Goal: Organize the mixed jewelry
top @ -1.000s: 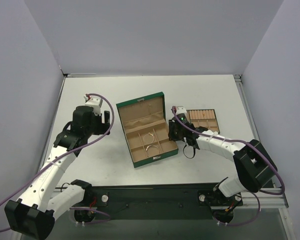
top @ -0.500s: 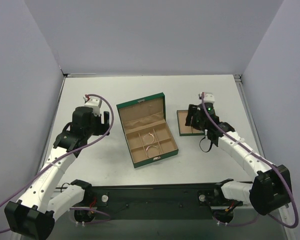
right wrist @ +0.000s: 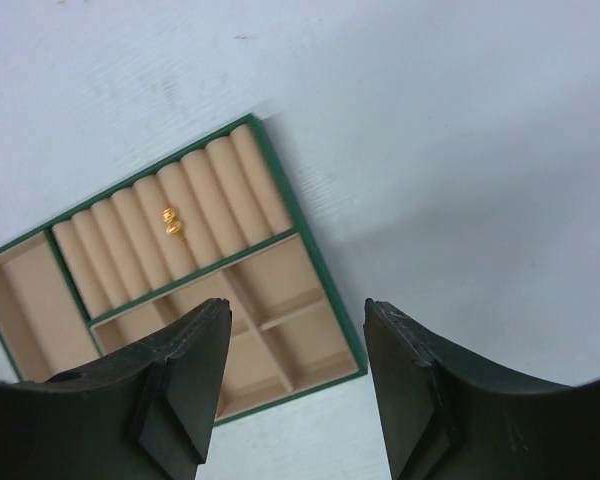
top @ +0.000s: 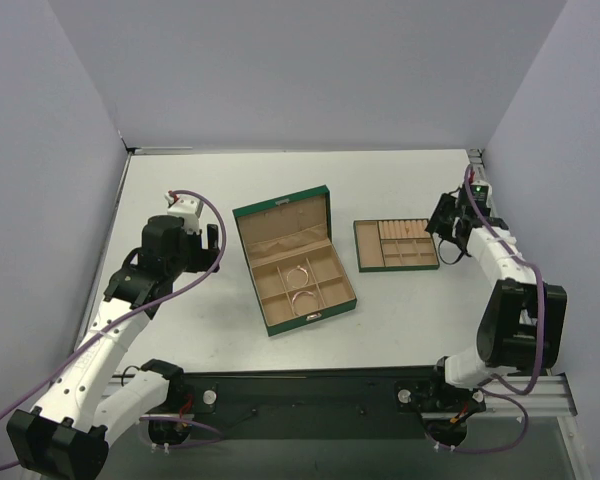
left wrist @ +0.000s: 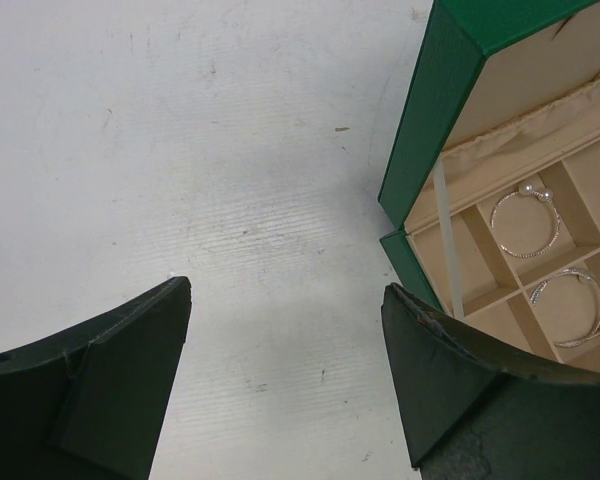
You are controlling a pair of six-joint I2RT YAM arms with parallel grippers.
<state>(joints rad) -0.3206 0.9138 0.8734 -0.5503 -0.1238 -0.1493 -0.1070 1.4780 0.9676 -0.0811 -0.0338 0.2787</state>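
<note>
Two thin silvery bangle hoops [top: 298, 271] [top: 306, 298] lie in middle compartments of the open green box [top: 276, 318]. In the left wrist view they show as beaded hoops [left wrist: 525, 222] [left wrist: 578, 318] at the right. A tiny tan-gold ring [right wrist: 171, 221] sits on the ring rolls of the small green tray [right wrist: 332, 300], which lies to the right of the box [top: 360, 246]. A chain hangs in the box's open lid. My left gripper [top: 210, 240] [left wrist: 287, 290] is open and empty over bare table left of the box. My right gripper [top: 443, 233] [right wrist: 296, 305] is open and empty above the tray's right edge.
The box lid [top: 280, 216] stands open toward the back. Grey walls close in the table on the left, back and right. The right arm's elbow [top: 520, 320] sits near the table's right edge. A black rail [top: 310, 395] runs along the near edge.
My right arm has swung from the box's right side across the small tray to the tray's right edge, uncovering the tray. The left arm has barely moved.
</note>
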